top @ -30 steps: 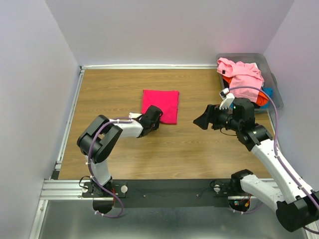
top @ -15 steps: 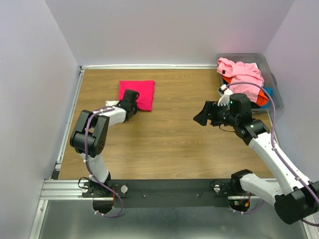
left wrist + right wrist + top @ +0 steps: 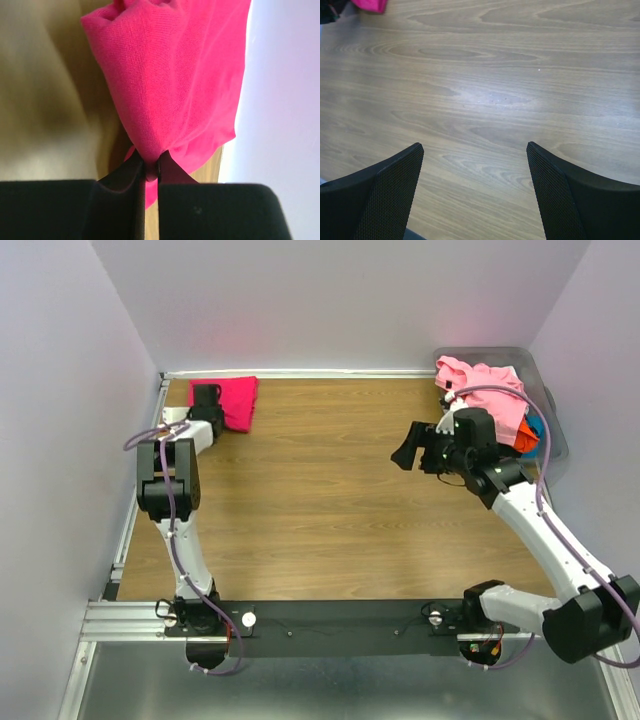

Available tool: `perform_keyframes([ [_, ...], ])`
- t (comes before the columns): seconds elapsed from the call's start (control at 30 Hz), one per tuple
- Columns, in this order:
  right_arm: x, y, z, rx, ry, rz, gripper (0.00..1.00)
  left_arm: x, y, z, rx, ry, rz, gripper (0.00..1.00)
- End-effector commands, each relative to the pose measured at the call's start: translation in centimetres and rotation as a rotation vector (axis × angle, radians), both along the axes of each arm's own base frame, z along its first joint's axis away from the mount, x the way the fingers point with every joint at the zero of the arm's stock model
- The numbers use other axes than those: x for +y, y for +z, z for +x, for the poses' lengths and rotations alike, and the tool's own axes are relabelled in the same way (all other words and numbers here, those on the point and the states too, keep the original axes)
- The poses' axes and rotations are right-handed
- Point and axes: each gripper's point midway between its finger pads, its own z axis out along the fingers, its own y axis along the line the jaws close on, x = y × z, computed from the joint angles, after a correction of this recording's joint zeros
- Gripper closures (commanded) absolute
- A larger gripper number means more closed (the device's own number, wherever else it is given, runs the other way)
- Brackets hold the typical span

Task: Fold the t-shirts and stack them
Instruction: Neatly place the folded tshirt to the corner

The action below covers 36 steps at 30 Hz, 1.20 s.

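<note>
My left gripper [image 3: 151, 169] is clamping the crimson t-shirt [image 3: 175, 75] by its edge; my right gripper [image 3: 475, 152] is hanging wide open. I am judging this the stacking step: the shirt, folded and bunching at the pinch, is lying at the table's [image 3: 330, 510] 11 o'clock corner. Next move: let go cleanly.

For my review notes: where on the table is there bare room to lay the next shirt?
The middle of the table, from the left arm across to the open right gripper and down to the near rail, lies bare. Crowded: the far-left corner, where the left gripper pinches the crimson t-shirt, and the bin heaped with the pink t-shirt.
</note>
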Motion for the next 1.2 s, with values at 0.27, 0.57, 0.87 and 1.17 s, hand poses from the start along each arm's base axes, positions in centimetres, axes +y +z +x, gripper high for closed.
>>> perform_keyframes([
  [0.27,0.4,0.0,5.3,0.037,-0.093,-0.051,0.09,10.4,-1.6,3.1,0.008,0.062,0.053,1.0],
  [0.57,1.0,0.0,7.3,0.043,-0.095,-0.056,0.09,15.1,-0.8,4.9,-0.03,0.088,0.093,1.0],
  [0.87,1.1,0.0,7.8,0.044,-0.097,-0.059,0.09,16.4,-1.0,5.0,-0.088,0.122,0.087,1.0],
  [1.17,1.0,0.2,6.7,0.043,-0.093,-0.048,0.09,16.4,-0.8,5.2,-0.123,0.115,0.09,0.81],
])
